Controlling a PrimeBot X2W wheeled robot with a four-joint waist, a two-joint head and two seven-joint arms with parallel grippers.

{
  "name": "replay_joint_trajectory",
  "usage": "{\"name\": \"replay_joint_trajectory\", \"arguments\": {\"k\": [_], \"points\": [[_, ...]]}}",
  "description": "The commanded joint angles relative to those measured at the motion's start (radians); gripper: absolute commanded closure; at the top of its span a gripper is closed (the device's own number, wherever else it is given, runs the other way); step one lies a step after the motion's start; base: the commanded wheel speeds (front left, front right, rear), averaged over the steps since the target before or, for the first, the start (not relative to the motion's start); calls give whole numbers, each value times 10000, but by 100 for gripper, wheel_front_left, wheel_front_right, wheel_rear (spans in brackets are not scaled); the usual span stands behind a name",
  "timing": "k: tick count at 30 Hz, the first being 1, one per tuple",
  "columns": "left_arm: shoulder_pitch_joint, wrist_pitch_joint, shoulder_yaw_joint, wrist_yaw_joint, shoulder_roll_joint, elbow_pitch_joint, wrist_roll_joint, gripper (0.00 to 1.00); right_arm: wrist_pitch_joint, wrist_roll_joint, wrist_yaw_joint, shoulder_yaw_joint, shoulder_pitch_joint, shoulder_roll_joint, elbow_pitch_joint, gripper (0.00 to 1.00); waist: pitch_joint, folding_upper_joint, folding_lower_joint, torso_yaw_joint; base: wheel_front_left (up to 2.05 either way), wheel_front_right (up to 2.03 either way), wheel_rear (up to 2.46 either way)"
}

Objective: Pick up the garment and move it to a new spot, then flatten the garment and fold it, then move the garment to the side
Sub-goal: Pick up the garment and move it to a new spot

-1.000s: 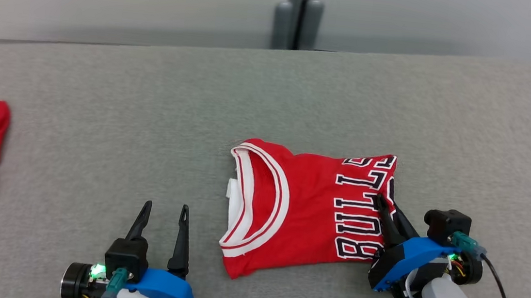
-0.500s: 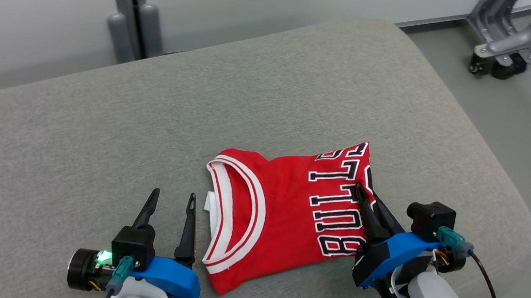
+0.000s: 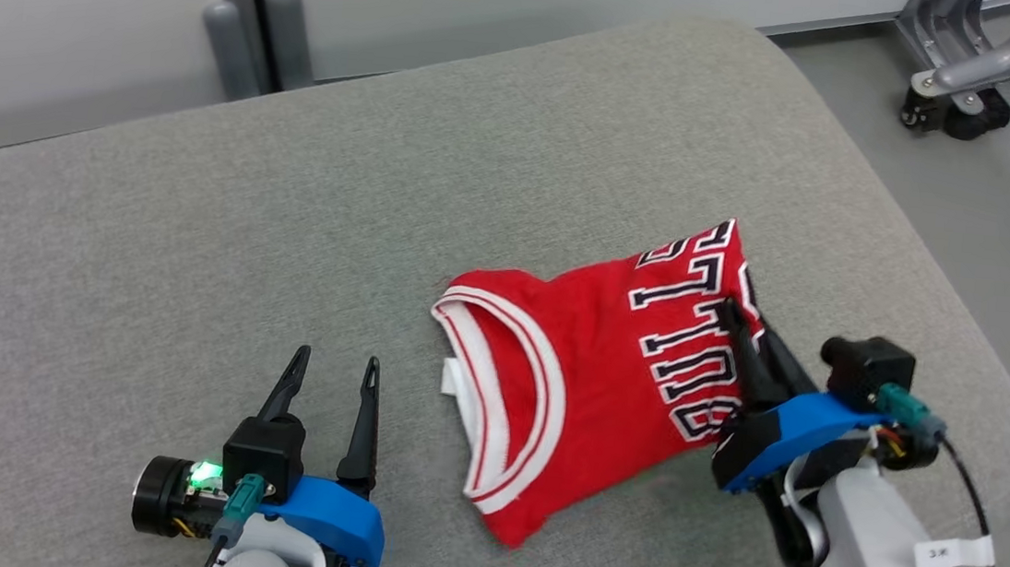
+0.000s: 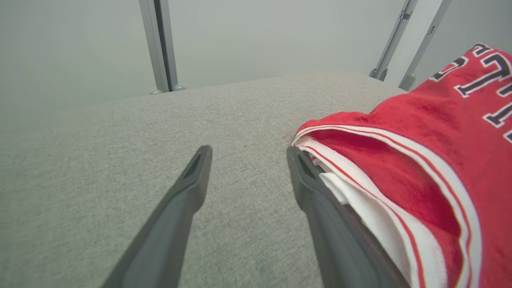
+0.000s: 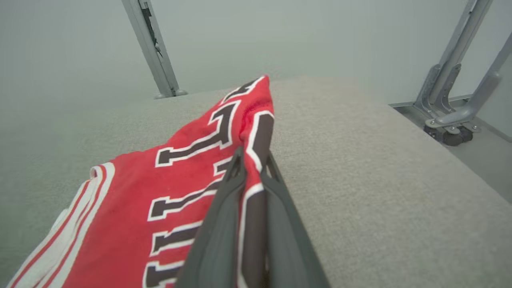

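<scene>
The garment is a folded red jersey with a white-trimmed collar and dark lettering, lying on the grey padded table. My right gripper is shut on its right edge, which is raised off the table while the collar side still rests on it. In the right wrist view the right gripper pinches a fold of the garment between its fingers. My left gripper stands open on the table just left of the collar. In the left wrist view the left gripper holds nothing, and the garment lies to the right of its right finger.
The table's rounded right edge is close to my right arm, with floor beyond it. A metal wheeled frame stands on the floor at the far right. A grey post rises behind the table.
The camera turned right early on, shifting the whole picture. Since then my right gripper has lifted and drawn the garment's right edge up and to the right. The left gripper stays open.
</scene>
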Motion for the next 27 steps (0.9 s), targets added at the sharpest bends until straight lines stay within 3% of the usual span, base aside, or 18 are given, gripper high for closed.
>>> {"name": "replay_joint_trajectory", "arguments": {"k": [1, 6, 12, 19, 25, 26, 27], "points": [[-220, -27, 60, 15, 16, 29, 151, 0, -53, -154, 1, -287, -501, -216, 138, 100, 285, -1, 0, 452, 0, 0, 0], [-297, -27, 163, -9, 8, 24, 401, 0, -55, -691, 1, -858, -1273, -830, 539, 100, 553, -1, 0, 1090, 0, 0, 0], [-470, -27, 316, -107, 5, -43, 676, 0, -55, -1961, 1, -2571, -2534, -2156, 1784, 100, 1067, -1, 0, 1947, 0, 0, 0], [-667, -27, 272, -171, 3, -111, 865, 0, -55, -3429, 1, -4486, -3132, -3154, 2611, 100, 1437, -1, 0, 2371, 0, 0, 0], [-878, -25, 301, -162, 9, -190, 973, 0, -55, -4993, -1, -6343, -3373, -3600, 2850, 100, 1684, -1, 0, 2565, 0, 0, 0], [-903, -27, 280, -171, 11, -179, 985, 0, -56, -5332, -1, -6681, -3369, -3676, 2867, 70, 1698, -1, 0, 2591, 0, 0, 0], [-925, -27, 263, -171, 9, -169, 982, 0, -55, -5640, -1, -6977, -3384, -3666, 2805, 0, 1705, -1, 0, 2610, 0, 0, 0]]}}
